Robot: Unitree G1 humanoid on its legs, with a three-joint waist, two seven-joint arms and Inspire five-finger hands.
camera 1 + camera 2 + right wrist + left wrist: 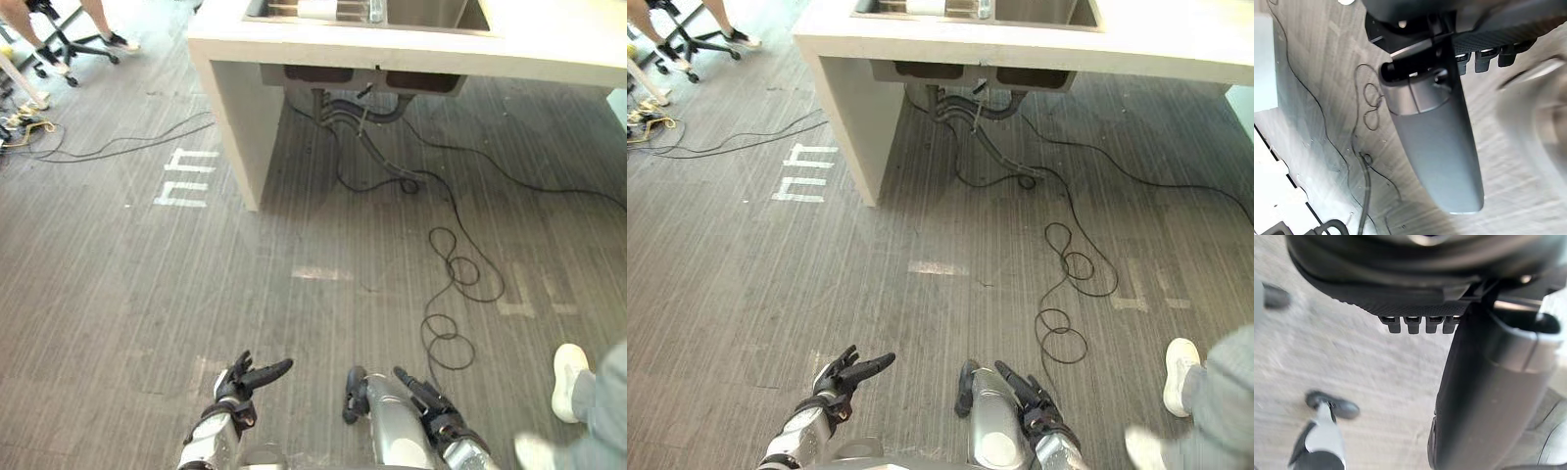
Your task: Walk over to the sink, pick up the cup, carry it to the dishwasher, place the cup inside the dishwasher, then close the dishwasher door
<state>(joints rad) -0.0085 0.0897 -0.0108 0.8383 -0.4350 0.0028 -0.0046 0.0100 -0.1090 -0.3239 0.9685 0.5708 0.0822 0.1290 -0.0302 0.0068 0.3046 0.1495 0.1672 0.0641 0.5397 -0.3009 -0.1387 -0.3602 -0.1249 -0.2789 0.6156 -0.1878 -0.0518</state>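
Note:
A pale counter (pixel 411 49) stands ahead at the far side of the floor, with a steel sink (pixel 431 14) set into its top. In the sink lies a white cup, beside a clear object. My left hand (pixel 242 382) hangs low near the bottom edge, fingers straight and empty. My right hand (pixel 428 397) is beside it, also open and empty. Both hands are far from the counter. The left wrist view looks past my left thumb (pixel 1484 396) at the floor, and the right wrist view past my right thumb (pixel 1435 142).
A black cable (pixel 451 284) loops across the grey plank floor from under the counter. A person's white shoe (pixel 568 377) and grey trouser leg are close at the right. Another person's legs and an office chair (pixel 59 39) are at the far left. White tape marks (pixel 186 178) lie left of the counter.

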